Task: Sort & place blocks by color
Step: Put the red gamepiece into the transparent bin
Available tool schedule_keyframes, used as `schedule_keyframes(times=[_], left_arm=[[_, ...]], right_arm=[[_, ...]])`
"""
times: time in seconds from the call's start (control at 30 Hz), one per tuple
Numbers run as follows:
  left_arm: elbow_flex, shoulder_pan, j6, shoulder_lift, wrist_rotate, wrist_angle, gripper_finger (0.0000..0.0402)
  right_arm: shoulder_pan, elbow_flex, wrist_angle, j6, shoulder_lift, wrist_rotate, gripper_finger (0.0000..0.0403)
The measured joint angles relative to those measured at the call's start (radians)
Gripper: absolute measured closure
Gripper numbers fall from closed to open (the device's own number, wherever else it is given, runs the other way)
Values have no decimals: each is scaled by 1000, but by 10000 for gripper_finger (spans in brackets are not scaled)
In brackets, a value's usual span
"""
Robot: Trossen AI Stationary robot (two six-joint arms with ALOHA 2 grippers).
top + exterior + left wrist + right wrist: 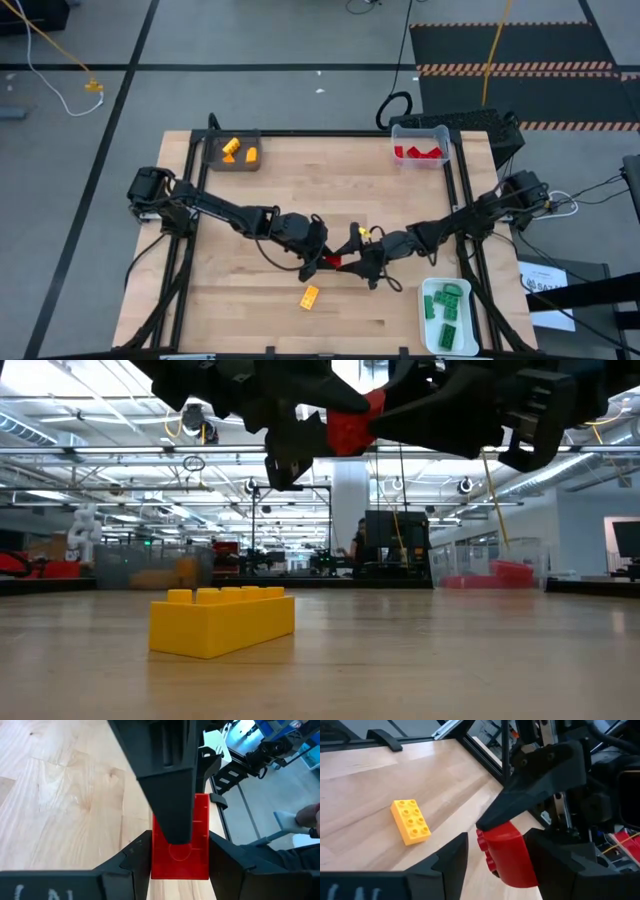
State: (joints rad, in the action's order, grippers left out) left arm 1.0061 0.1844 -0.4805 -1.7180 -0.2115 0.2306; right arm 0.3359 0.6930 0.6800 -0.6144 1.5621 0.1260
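Mid-handoff, both arms meeting over table centre, slightly toward the front. I'm pinching the red block (181, 842) in my left gripper (175, 852), fingers closed narrow on its two sides. Block is up in the air, well off the wood per low view. My right gripper (495, 855) is coming in from the opposite side; its fingers are bracketing the same red block, but whether they're actually clamping or just straddling — can't tell from here. Its finger is lying across the top of the block in left wrist view.

Why the handoff, my read: red bin (421, 146) is at the far right corner, right arm's reach, not mine. So I'm holding the block high and level so the other side can get a grip.

Elsewhere: one yellow block (310, 297) lying loose on table (330, 190) near the front, just below the grippers. Orange/yellow tray (233, 152) is at far left corner w/ pieces already in. Green tray (447, 316) at front right, several greens in.

Risk: letting go before right has a firm grip drops it.
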Motion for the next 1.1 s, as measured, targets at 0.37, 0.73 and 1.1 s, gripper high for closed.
schedule_keyframes(times=[0.37,0.73,1.1], left_arm=[[0,0,-5,0,-13,-12,243],[1,0,-18,3,-16,-13,242],[6,-18,120,132,71,-205,224]], right_arm=[[-1,0,107,19,72,-18,284],[1,-2,161,40,79,2,321],[13,6,146,33,41,185,326]])
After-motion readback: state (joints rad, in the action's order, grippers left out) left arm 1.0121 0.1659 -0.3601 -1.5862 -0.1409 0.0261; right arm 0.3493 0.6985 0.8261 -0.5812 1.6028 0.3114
